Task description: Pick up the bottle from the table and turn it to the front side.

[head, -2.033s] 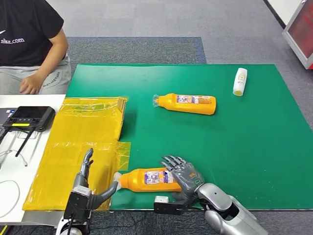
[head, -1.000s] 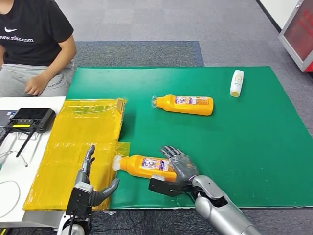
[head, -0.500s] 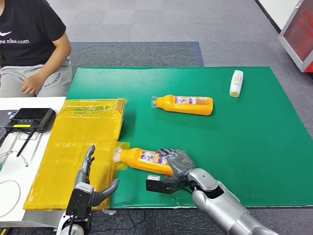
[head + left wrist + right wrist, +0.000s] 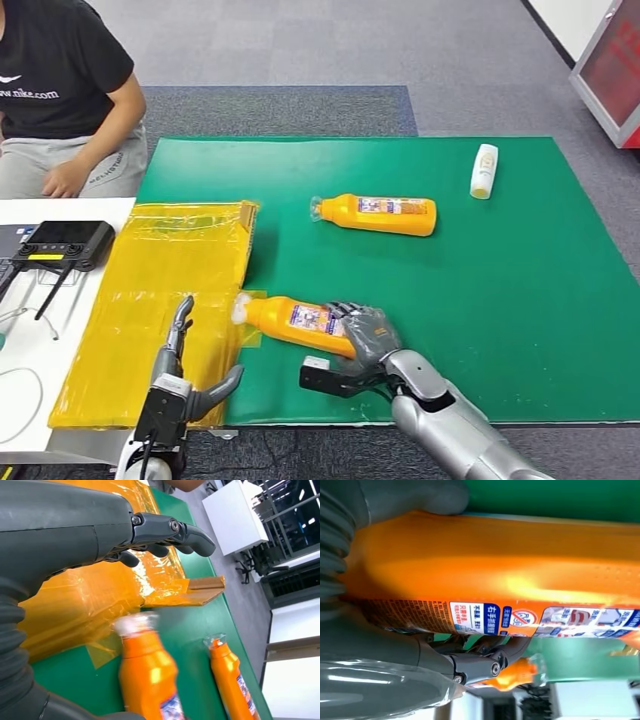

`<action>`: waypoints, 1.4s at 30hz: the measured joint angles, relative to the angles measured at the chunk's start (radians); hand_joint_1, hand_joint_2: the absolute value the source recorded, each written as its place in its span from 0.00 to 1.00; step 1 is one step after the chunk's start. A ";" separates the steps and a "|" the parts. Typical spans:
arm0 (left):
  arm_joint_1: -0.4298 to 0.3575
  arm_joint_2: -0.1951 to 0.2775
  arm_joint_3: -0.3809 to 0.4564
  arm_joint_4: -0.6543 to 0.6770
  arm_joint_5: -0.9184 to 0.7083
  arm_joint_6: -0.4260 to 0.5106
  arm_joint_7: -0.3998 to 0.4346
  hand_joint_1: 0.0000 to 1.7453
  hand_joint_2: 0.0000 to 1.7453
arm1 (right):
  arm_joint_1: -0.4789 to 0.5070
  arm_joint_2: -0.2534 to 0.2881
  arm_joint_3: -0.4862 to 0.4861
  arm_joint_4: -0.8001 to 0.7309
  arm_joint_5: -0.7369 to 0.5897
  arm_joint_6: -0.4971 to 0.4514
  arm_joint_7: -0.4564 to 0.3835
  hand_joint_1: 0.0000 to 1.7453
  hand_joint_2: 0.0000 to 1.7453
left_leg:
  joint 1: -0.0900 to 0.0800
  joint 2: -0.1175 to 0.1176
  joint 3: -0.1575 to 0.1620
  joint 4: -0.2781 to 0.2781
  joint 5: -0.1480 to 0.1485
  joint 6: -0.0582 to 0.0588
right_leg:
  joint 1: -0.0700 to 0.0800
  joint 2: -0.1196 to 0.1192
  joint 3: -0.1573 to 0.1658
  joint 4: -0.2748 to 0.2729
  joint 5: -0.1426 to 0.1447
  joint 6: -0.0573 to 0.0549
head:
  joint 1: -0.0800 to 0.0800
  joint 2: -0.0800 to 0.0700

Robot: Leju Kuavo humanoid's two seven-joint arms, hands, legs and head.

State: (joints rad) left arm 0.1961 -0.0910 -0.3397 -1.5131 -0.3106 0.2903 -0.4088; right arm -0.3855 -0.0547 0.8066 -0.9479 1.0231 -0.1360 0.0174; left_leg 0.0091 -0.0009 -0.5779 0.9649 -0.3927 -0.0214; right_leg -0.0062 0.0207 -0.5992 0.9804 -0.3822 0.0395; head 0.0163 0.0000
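Pickup done, turning left: right hand [image 4: 367, 337] clamps the orange bottle [image 4: 294, 322] at six o'clock on the green mat [image 4: 490, 300], cap toward nine; left hand [image 4: 181, 380] waits with fingers spread.

White bottle [image 4: 484, 170], black controller [image 4: 62, 243]

We're looking at an office-like test lab: grey carpet tiles [image 4: 317, 45] at twelve o'clock, a green mat [image 4: 490, 300] over the desk, a handheld controller [image 4: 60, 243] at nine o'clock, a seated person [image 4: 64, 95] at ten.
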 joint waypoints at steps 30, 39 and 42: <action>-0.010 -0.083 0.047 -0.020 0.417 0.004 -0.165 0.00 1.00 | 0.311 0.043 -0.190 -0.372 -0.473 0.009 -0.303 1.00 1.00 | 0.000 -0.001 -0.020 0.000 -0.002 0.000 | 0.000 -0.002 -0.017 0.001 -0.002 0.003 | 0.000 0.000; -0.033 -0.100 0.026 -0.015 0.571 -0.106 -0.125 0.00 1.00 | 0.291 0.060 -0.161 -0.452 -0.497 -0.001 -0.338 1.00 1.00 | 0.000 -0.001 -0.021 0.000 -0.002 0.000 | 0.000 -0.002 -0.018 0.001 -0.002 0.003 | 0.000 0.000; -0.042 -0.099 0.012 -0.015 0.590 -0.148 -0.111 0.00 1.00 | 0.280 0.063 -0.149 -0.457 -0.457 -0.048 -0.336 1.00 1.00 | 0.000 -0.001 -0.021 0.000 -0.002 0.000 | 0.000 -0.002 -0.018 0.001 -0.002 0.003 | 0.000 0.000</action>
State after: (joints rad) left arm 0.1537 -0.1900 -0.3273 -1.5283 0.2796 0.1421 -0.5200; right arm -0.1060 0.0084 0.6571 -1.4047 0.5659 -0.1837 -0.3183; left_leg 0.0090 -0.0015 -0.5986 0.9650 -0.3942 -0.0214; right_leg -0.0064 0.0188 -0.6169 0.9811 -0.3846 0.0421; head 0.0161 0.0000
